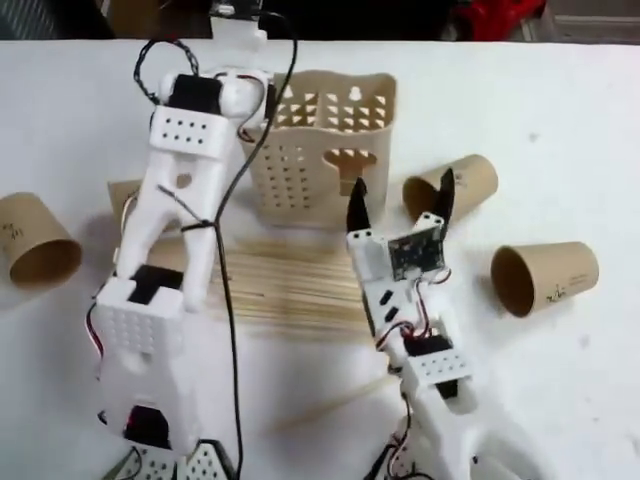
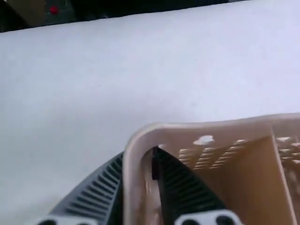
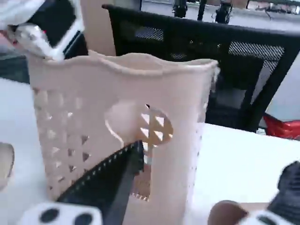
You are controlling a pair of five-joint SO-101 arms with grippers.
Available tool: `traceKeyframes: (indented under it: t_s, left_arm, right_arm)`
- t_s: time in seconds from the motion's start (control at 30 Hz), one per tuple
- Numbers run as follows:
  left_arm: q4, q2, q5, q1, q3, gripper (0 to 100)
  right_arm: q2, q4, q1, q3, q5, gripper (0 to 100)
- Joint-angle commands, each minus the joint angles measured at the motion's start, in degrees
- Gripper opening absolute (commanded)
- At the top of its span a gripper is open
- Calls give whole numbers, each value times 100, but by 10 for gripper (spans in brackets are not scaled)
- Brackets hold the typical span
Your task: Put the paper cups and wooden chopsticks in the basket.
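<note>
The place looks like a robotics lab or office workspace. Two white plastic arms (image 1: 170,250) with bare cables (image 1: 235,300) and an exposed circuit board (image 1: 415,255) stand on a plain white table (image 1: 560,120). A black mesh office chair (image 3: 187,42) sits behind it.

My basket (image 1: 325,140) is beige, pierced with rows of small triangles. The cups (image 1: 545,277) are brown with small dark marks, the chopsticks (image 1: 290,280) pale wood. My arms (image 1: 185,180) are white, my left gripper (image 2: 138,152) and right gripper (image 1: 403,190) black and ribbed. The table (image 1: 560,120) is white.
</note>
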Motion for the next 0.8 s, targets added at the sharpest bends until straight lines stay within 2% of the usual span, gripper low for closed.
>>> traceKeyframes:
  t_s: [0.0,0.13,0.33,0.43,0.63,0.77]
  left_arm:
    - [-149,13,35,-198,-18,49]
    - [-158,22,-44,-198,-18,49]
    - [-105,-40,-88,-207,-62,55]
    - [53,-40,-88,-207,-149,106]
    - [976,-40,-290,-180,-1204,143]
    - [1697,-22,-440,-154,-2075,146]
  right_arm:
    - [-409,400,4,-35,-35,430]
    - [-1121,1305,119,0,273,429]
    - [-2914,3547,374,-35,721,429]
    - [-3934,4813,752,-35,879,429]
    - [-5675,7002,1455,-387,1222,422]
    - [-5903,8022,1464,-756,1899,334]
